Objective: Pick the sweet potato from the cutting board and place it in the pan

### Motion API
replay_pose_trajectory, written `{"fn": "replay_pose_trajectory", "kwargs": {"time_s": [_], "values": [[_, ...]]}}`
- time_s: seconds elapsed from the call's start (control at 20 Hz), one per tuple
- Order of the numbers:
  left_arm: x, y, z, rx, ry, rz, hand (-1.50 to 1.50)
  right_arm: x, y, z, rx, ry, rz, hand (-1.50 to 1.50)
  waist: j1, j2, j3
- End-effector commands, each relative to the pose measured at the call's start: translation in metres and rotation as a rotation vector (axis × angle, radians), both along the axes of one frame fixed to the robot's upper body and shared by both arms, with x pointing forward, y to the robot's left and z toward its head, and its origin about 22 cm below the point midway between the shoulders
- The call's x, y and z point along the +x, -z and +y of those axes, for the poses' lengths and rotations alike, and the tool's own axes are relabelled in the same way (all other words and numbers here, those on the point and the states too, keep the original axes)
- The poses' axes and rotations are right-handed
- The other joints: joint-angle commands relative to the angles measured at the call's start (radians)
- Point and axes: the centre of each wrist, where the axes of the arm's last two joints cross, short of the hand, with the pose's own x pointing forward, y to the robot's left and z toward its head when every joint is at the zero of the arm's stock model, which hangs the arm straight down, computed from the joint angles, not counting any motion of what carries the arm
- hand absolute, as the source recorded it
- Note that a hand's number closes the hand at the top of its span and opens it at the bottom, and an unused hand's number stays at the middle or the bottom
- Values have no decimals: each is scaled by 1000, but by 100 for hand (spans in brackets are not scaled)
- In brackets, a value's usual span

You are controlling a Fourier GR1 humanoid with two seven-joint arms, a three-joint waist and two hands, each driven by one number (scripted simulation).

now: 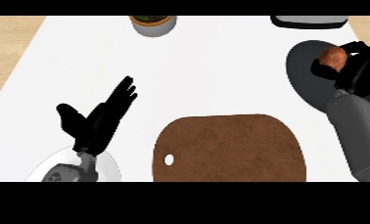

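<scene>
At the lower left of the frame the left hand (98,118) rests open, fingers straight, just above a white round plate (108,167). Low at the centre lies the brown rounded wooden cutting board (227,147), with nothing on it. At the right edge the right hand (347,69) curls around the reddish-brown sweet potato (333,56), held over the dark grey round pan (307,78). The coming move is judged a short lowering and release, since the pan lies directly beneath.

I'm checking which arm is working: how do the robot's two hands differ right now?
The right hand is curled round the sweet potato; the left hand holds nothing, fingers straight. The right hand is over the pan; the left rests by the white plate. Both are black.
</scene>
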Motion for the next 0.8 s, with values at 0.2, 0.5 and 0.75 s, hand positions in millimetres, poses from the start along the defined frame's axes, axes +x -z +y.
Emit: {"fn": "replay_pose_trajectory", "kwargs": {"time_s": [0.2,0.5,0.75], "values": [[7,2,0,-2,12,-1,0,-3,3,-60,6,81,-39,150,20,12,3],[9,-13,-14,-19,34,-21,0,-30,32,-88,137,115,255,-150,33,20,3],[10,-12,-4,4,20,-36,0,-25,27,-88,217,48,219,-150,40,19,6]]}}
